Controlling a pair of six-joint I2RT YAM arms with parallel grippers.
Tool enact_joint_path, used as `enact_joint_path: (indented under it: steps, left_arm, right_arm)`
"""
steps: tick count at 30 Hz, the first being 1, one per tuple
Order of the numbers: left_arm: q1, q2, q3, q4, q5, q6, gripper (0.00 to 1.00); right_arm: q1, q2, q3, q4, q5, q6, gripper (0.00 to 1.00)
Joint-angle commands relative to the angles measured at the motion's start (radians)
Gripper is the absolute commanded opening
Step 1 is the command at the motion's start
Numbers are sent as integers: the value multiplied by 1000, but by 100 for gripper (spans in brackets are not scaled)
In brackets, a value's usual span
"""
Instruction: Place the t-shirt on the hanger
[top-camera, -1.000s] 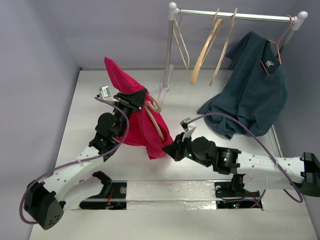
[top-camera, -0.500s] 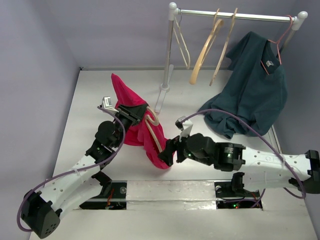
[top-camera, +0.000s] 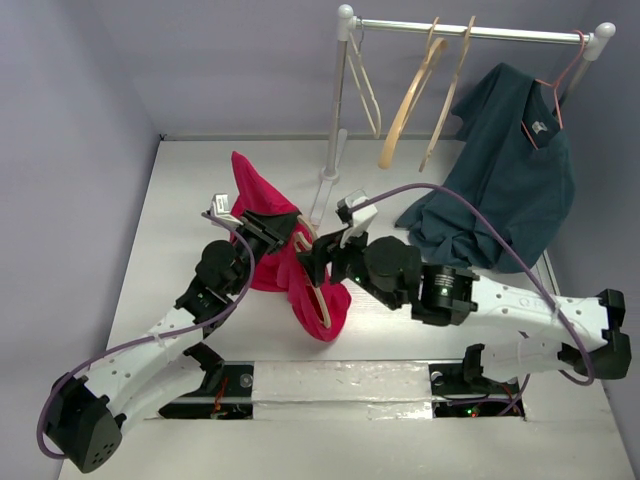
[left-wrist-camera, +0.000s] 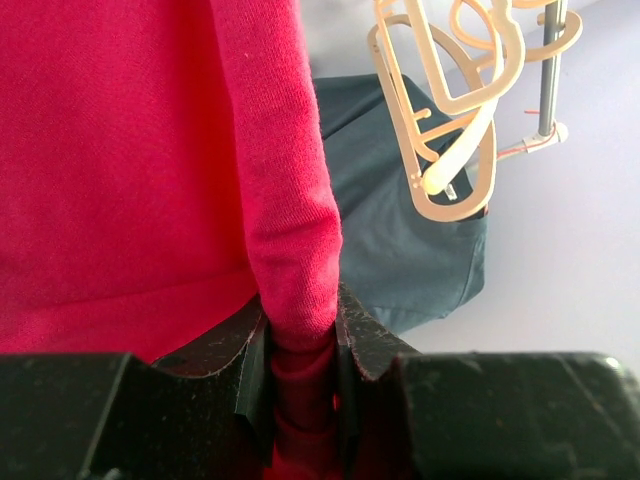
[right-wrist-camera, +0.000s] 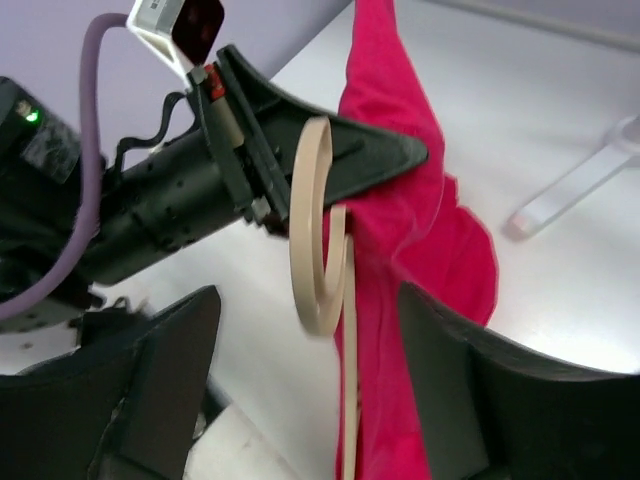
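Note:
The crimson t-shirt (top-camera: 258, 195) hangs bunched from my left gripper (top-camera: 278, 226), which is shut on a fold of its fabric (left-wrist-camera: 298, 300). The tan wooden hanger (top-camera: 322, 305) lies against the shirt, with its arm running down the cloth. Its curved hook (right-wrist-camera: 312, 250) sticks out beside the left gripper (right-wrist-camera: 300, 165). My right gripper (right-wrist-camera: 320, 385) is open. One finger (right-wrist-camera: 160, 390) stands left of the hook and the other finger (right-wrist-camera: 480, 400) stands right of the red cloth (right-wrist-camera: 410, 240). In the top view the right gripper (top-camera: 312, 262) sits just right of the left one.
A clothes rack (top-camera: 335, 110) stands at the back. It carries a thin white hanger (top-camera: 365, 85), two more tan hangers (top-camera: 410, 100) and a dark teal shirt (top-camera: 505, 185) on a pink hanger (top-camera: 560, 75). Walls close the left and back sides.
My right gripper opened, let go of the shirt's lower hem, and moved up and left to the hanger hook. The left arm moved down a little with the shirt.

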Motion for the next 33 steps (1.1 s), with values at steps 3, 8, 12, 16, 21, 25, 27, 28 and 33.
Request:
enact_joint_path:
  steps: [3, 8, 12, 16, 21, 25, 27, 28, 33]
  left_arm:
    - [5, -23, 0, 70, 31, -12, 0]
    - [5, -37, 20, 32, 37, 0, 0]
    - [5, -45, 33, 3, 28, 26, 0]
    - [5, -59, 72, -86, -7, 81, 27]
    - [5, -66, 129, -174, -27, 132, 40]
    - [5, -93, 140, -220, -54, 146, 40]
    - [5, -97, 166, -252, -79, 169, 40]
    - [5, -96, 177, -285, -88, 179, 43]
    - [53, -39, 286, -407, -165, 287, 51]
  right_arm:
    - [-17, 76, 63, 147, 82, -94, 57]
    - [-36, 102, 1, 224, 125, -94, 22]
    - [-36, 92, -53, 277, 160, -100, 5]
    - [-36, 76, -165, 440, 172, -176, 0]
    - [-36, 116, -291, 710, 258, -255, 0]
    - [-36, 162, -386, 948, 290, -304, 0]
    - [-36, 182, -415, 1040, 316, -304, 0]
    - [-36, 193, -434, 1070, 316, -303, 0]
    - [-36, 213, -481, 1056, 270, -255, 0]
